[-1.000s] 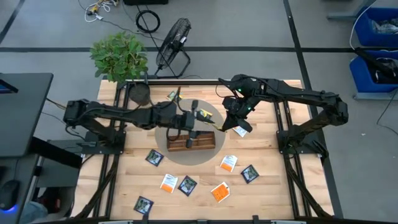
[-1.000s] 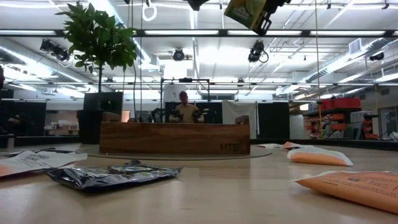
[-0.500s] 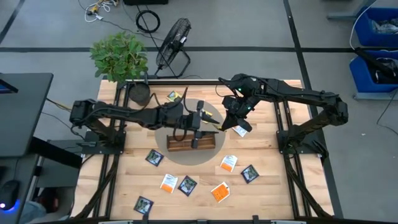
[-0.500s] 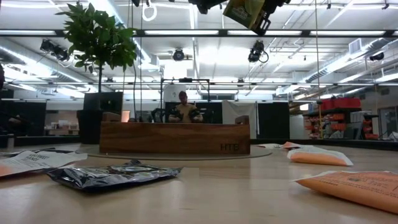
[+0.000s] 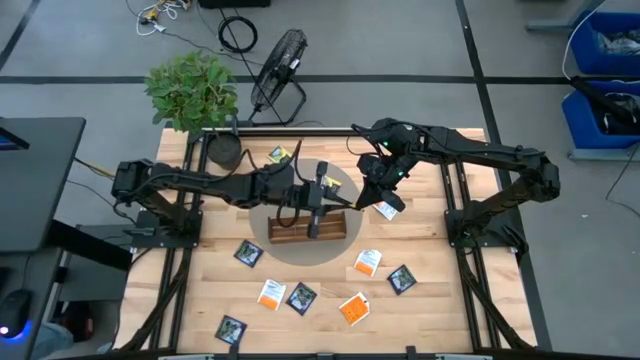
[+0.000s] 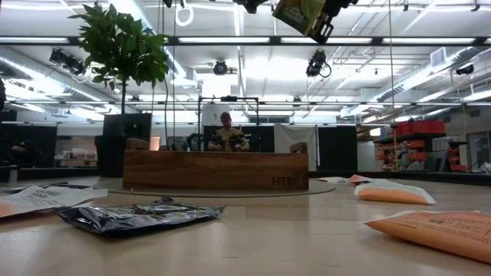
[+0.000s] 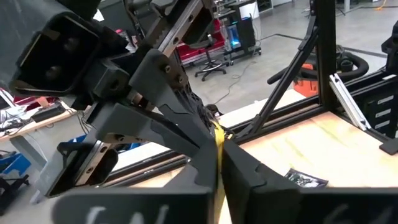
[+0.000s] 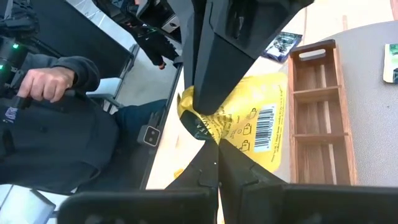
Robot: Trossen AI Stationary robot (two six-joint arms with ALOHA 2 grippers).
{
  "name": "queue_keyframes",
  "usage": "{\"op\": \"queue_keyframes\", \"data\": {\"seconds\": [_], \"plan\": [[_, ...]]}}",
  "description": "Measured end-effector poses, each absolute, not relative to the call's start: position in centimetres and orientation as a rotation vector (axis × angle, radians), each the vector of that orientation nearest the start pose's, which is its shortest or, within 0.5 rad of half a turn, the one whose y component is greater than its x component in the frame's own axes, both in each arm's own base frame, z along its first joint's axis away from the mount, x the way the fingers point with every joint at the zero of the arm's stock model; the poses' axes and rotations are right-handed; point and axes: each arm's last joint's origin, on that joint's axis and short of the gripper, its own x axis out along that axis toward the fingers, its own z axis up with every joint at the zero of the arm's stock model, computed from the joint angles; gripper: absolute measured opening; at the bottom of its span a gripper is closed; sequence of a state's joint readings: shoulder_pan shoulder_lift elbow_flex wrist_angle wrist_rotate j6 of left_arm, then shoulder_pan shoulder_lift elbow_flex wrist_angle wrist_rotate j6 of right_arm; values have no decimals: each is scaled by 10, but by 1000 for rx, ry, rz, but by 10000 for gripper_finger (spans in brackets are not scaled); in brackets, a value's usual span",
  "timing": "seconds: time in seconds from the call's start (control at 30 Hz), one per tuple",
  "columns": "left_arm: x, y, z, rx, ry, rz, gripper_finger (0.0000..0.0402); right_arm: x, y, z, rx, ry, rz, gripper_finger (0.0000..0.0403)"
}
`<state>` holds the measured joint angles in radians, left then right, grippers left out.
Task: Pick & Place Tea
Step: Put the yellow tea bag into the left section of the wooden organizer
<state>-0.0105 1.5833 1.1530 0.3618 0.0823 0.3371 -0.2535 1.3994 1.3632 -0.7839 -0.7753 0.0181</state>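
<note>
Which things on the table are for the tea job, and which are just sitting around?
For the job:
yellow sachet pinched in the right tool
yellow sachet pinched in the left tool
loose tea sachets
wooden tray

Just lying about:
potted plant
fan

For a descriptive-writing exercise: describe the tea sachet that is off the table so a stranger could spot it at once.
Find the long wooden tray mid-table. Above its right-hand end the left gripper and right gripper meet, both pinching the yellow sachet: the only one in the air, not lying flat.
</note>
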Motion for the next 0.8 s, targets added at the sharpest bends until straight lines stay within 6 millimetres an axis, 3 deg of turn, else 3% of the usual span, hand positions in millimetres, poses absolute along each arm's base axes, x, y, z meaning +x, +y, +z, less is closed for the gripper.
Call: {"op": "queue_keyframes", "data": {"seconds": [0.13,0.3,0.6,0.8], "plan": [[367,-6,313,328,54,-104,4,279,-51,350,423,724,485,17],[367,-6,311,297,81,-108,3,275,-51,354,429,720,476,72],[366,-12,306,228,143,-43,1,263,-48,385,391,723,425,184],[364,-24,300,238,174,42,1,257,-45,391,331,753,385,208]]}}
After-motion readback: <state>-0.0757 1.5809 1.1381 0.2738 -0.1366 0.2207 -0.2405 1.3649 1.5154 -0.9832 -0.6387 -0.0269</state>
